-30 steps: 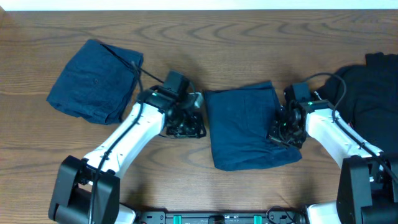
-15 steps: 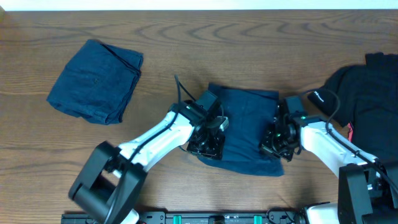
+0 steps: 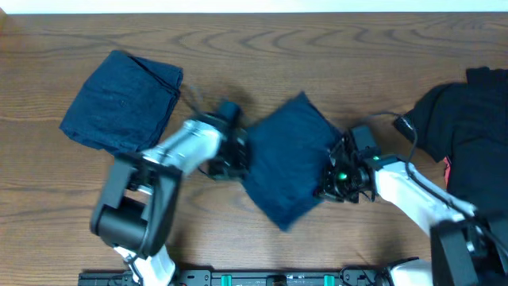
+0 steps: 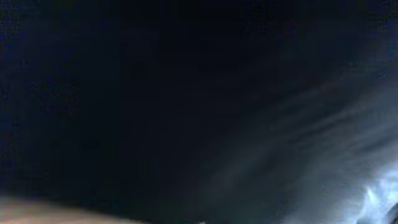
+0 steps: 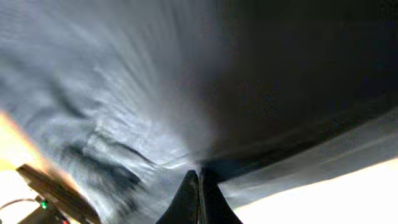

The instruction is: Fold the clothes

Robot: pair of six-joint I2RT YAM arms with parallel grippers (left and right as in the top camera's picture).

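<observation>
One pair of navy shorts point(image 3: 287, 163) lies turned like a diamond at the table's middle, blurred with motion. My left gripper point(image 3: 236, 152) is at its left corner; the left wrist view shows only dark fabric point(image 4: 186, 93) pressed close, with the jaws hidden. My right gripper point(image 3: 332, 176) is at its right edge, its fingers point(image 5: 199, 177) shut together on a pinch of the blue cloth point(image 5: 124, 112). A second pair of navy shorts point(image 3: 119, 103) lies folded at the far left, away from both grippers.
A heap of black clothes point(image 3: 468, 111) lies at the right edge, with a bit of pink point(image 3: 447, 165) showing. Brown wooden table point(image 3: 317, 56) lies all around. The arm bases stand at the front edge.
The middle shorts have swung from a square lie into a diamond and shifted left. My left gripper came down and moved left with their corner. My right gripper moved slightly left and down.
</observation>
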